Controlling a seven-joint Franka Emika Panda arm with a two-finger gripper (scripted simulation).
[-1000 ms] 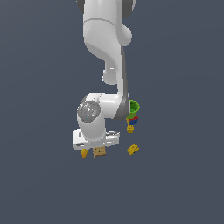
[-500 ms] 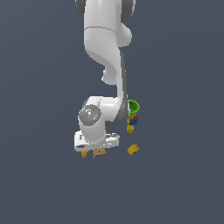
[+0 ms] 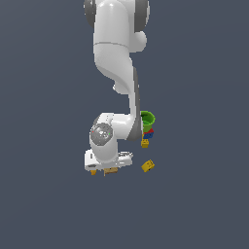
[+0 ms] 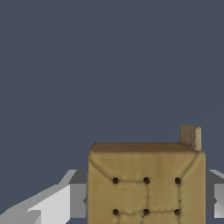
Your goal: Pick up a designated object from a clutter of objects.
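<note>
Dark grey-blue ground fills the exterior view, with no edge or wall to mark it. At centre the arm bends down to its gripper [image 3: 104,170], low and left of the clutter; a sliver of tan block [image 3: 111,170] shows under the hand, and a small yellow piece [image 3: 93,171] sits just left of it. To the right lie a yellow block [image 3: 148,166], another yellow block [image 3: 145,143], a red-blue block [image 3: 148,132] and a green cup [image 3: 147,117], partly behind the forearm. In the wrist view the tan block [image 4: 146,183] fills the near frame between the grey fingers [image 4: 78,199], which stand at its two sides, so the jaws look closed on it, though actual contact is cut off. It reads as light, stiff and chunky, best gripped across its sides. Whether it is lifted clear I cannot tell.
</note>
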